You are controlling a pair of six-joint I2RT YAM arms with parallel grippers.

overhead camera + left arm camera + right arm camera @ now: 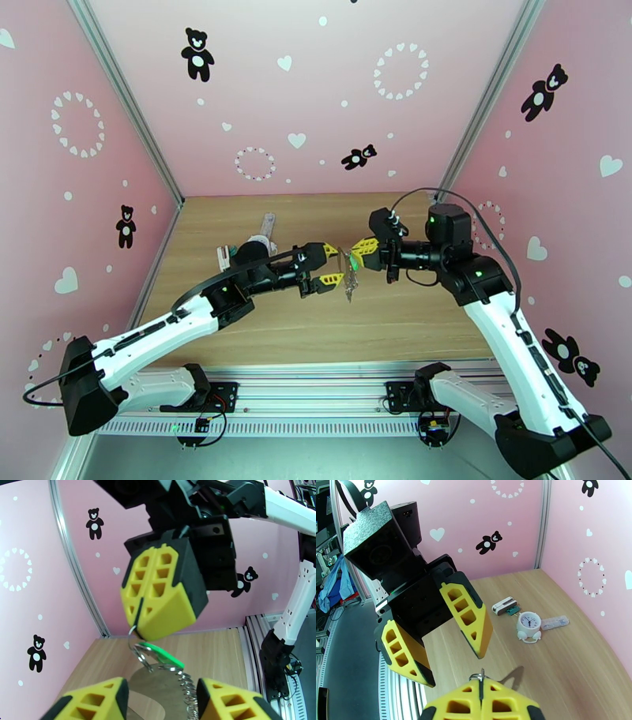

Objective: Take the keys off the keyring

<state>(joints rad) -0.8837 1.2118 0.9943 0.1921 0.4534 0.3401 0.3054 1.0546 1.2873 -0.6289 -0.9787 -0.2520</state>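
**benchrat:** so where's the keyring right now, and what are your two hands doing?

**yam_arms:** The keyring (pixel 133 634) is up in the air over the middle of the table (pixel 411 324), not lying on it. My right gripper (pixel 138 629) has its fingers pressed together on the thin top of the loop. Everything else dangles below that: a silvery ring, the green key (pixel 165 657) tilted just under my fingertips, then the row of chain links running down. My left gripper (pixel 162 703) faces it with the jaws spread, one yellow finger either side of the hanging links, gripping nothing. In my left wrist view the chain hangs very close to the right-hand finger, and I can't tell if it touches.

**benchrat:** any brand or writing on the stuff? key stamp, anything?

**yam_arms:** Nothing I can make out from these angles. On the far left part of the table sits a little white clock (pixel 528 623) with dark marks on its dial, too small to read. A white-and-green block (pixel 505 606) lies just beside it on one side and a clear little case (pixel 555 622) on the other.
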